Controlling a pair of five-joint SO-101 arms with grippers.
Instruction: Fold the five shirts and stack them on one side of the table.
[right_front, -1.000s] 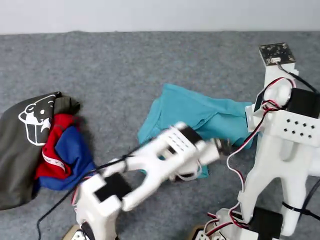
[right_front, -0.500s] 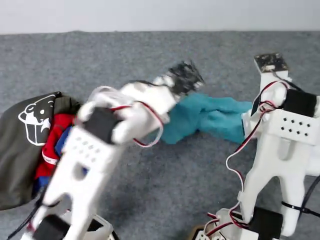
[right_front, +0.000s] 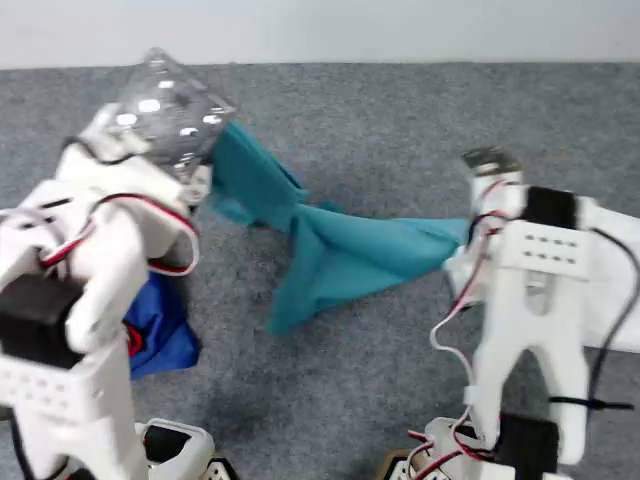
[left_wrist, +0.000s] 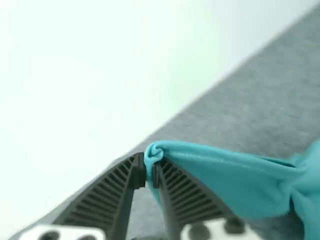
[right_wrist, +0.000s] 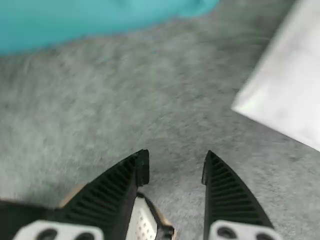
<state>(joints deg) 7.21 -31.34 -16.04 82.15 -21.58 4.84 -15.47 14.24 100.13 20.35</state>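
Step in hand: by judgement, spreading out one shirt before its first fold; a folded white shirt already lies at the right side.

Left gripper (left_wrist: 148, 172): its jaws are clamped on a bunched corner of the teal shirt (right_front: 350, 255), which is held up above the far left part of the worktop (right_front: 400, 110).

Right gripper (right_wrist: 175, 167): its jaws stand apart with nothing between them. It hangs over bare grey worktop, just beside the shirt's other end but apart from it.

Teal shirt: it stretches as a twisted band from the left gripper across the middle of the worktop toward the right arm. Its lower fold sags onto the surface.

Other shirts: a blue shirt (right_front: 160, 325) with a red one against it lies at the left side, largely hidden behind the left arm.

Next move: probably the right gripper needs to take the free end, so that both arms can pull the cloth flat. The twist in the band has to come out first, or the fold will set crooked.

Change from earlier frames: a second ago the left arm lay low over the crumpled shirt at mid-worktop. It has since swung up and leftward, drawing the cloth out long. The right arm has shifted slightly toward the centre.
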